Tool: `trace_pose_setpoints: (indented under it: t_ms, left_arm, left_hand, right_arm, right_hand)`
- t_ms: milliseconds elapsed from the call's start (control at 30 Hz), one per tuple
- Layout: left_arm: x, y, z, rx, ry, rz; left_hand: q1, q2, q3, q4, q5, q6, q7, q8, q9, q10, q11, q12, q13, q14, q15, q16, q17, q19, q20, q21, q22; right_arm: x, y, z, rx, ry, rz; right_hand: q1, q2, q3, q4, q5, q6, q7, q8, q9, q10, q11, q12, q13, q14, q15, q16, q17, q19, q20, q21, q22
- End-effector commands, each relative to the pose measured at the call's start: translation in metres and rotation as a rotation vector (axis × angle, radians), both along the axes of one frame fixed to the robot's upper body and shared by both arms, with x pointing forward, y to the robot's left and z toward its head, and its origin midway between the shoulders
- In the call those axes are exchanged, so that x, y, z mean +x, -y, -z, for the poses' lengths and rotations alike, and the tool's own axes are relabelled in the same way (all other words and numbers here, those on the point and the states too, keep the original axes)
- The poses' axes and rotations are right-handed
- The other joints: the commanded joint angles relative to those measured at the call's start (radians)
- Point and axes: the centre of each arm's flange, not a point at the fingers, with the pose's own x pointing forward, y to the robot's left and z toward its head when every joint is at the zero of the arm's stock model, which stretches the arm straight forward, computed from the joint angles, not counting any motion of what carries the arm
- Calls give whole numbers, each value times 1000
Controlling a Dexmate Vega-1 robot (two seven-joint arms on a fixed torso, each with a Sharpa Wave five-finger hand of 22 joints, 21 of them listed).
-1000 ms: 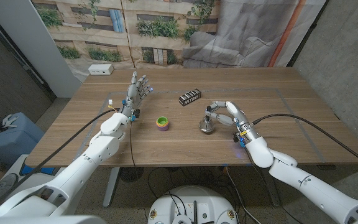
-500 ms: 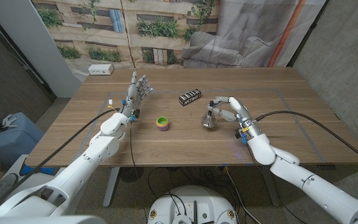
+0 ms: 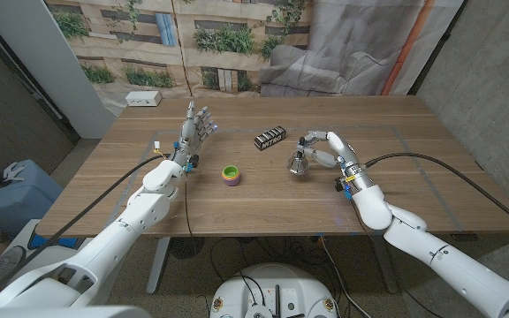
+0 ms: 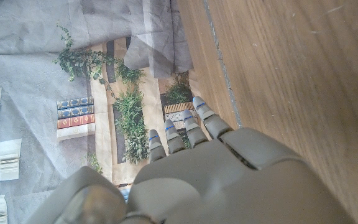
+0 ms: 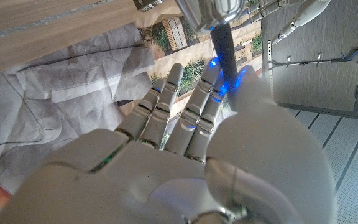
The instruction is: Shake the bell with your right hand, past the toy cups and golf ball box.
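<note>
Soft, even daylight — faint shadows on the table (image 3: 237, 203), head view bowed at edges, wrist views slightly blurred.

Robot lab, printed backdrop (image 3: 237, 35), concrete wall (image 3: 493, 79)

white arms (image 3: 140, 216), grey hands (black cables)

left hand (image 3: 197, 126): raised, fingers spread, holding nothing | right hand (image 3: 323, 152): fingers closed, gripping
</note>
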Motion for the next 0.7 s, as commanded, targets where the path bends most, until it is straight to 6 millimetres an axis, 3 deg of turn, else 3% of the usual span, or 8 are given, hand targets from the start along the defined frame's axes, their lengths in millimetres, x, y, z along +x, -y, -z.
trace_pose_setpoints:
  t_ms: [33, 700]
  left_arm:
    - [0, 0, 0, 0, 0, 0]
    - [0, 0, 0, 0, 0, 0]
  left_hand:
    - [0, 8, 1, 7, 7, 1, -8, 2, 4, 1, -4, 6, 5, 8, -97, 5, 5, 9, -1, 7, 6]
    - [0, 8, 1, 7, 7, 1, -8, 2, 4, 1, -4, 5, 5, 9, -98, 6, 5, 10, -1, 7, 6]
  right_arm:
    - [1, 0, -9, 17, -19, 26]
    - [9, -1, -13, 50, -203, -16]
  right_hand:
    - [12, 23, 1, 4, 4, 30, -27, 0, 3, -2, -3, 0, 4, 4, -162, -2, 1, 8, -74, 2, 5]
    - [16, 30, -2, 7, 1, 35, -22, -2, 4, 9, -3, 3, 13, 4, -161, -4, 3, 0, -67, -1, 5]
